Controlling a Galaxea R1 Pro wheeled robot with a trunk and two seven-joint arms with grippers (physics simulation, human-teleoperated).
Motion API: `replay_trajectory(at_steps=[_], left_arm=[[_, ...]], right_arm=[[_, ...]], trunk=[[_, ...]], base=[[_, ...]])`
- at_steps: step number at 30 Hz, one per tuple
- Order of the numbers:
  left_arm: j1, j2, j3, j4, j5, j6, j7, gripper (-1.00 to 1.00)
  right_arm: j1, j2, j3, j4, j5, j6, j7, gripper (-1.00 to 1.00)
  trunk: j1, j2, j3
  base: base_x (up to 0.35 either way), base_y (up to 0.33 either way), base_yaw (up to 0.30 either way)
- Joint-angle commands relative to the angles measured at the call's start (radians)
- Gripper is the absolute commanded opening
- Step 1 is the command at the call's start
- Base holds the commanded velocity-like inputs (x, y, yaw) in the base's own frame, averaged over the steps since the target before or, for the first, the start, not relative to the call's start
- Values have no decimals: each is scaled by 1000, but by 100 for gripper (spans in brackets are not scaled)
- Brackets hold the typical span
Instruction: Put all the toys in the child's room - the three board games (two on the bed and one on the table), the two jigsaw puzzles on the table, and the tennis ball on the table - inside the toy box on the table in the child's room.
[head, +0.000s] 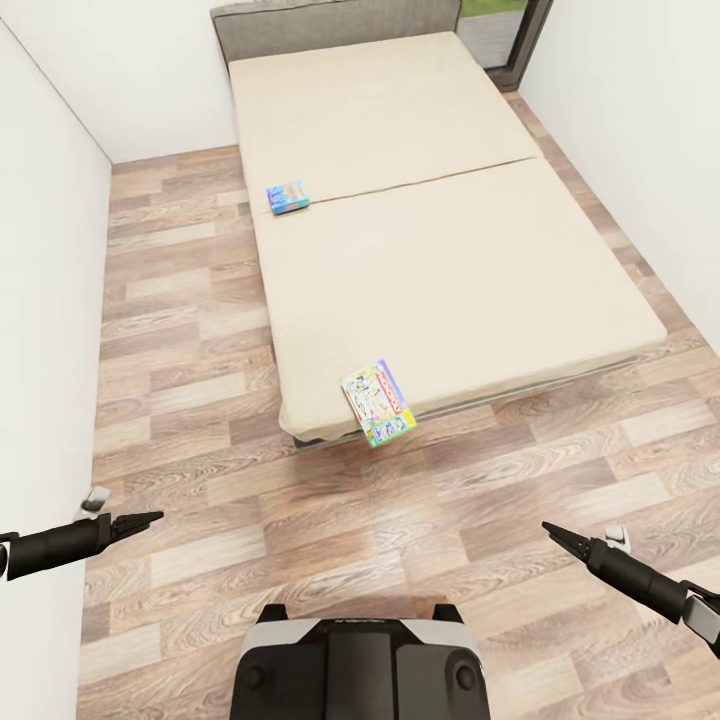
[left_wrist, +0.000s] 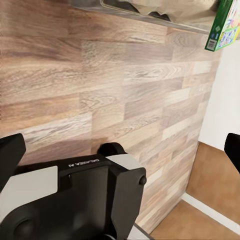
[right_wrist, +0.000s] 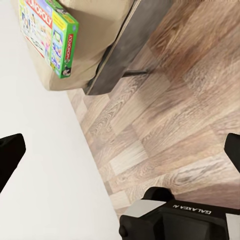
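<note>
Both grippers (head: 150, 518) (head: 548, 528) spread wide, empty — blue board game (head: 288, 196) on bed (head: 450, 250), head view alone.

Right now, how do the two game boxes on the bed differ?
The near board game hangs over the bed's foot edge; the far blue box lies fully on the mattress by the side edge. The near one looks bigger, white with green sides; the far one light blue. Both lie flat.
</note>
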Motion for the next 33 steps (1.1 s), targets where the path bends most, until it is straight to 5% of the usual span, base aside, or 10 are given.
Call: replay_trajectory(at_steps=[1, 33], left_arm=[[0, 0, 1, 0, 1, 10, -3, 100], [0, -6, 1, -4, 1, 10, -5, 100]], right_arm=[[0, 0, 8, 0, -10, 10, 3, 100], [0, 4, 9, -1, -8, 10, 1, 100]], trunk=[[0, -1, 1], [0, -1, 31]], base=[[0, 0, 0], [0, -83, -7]])
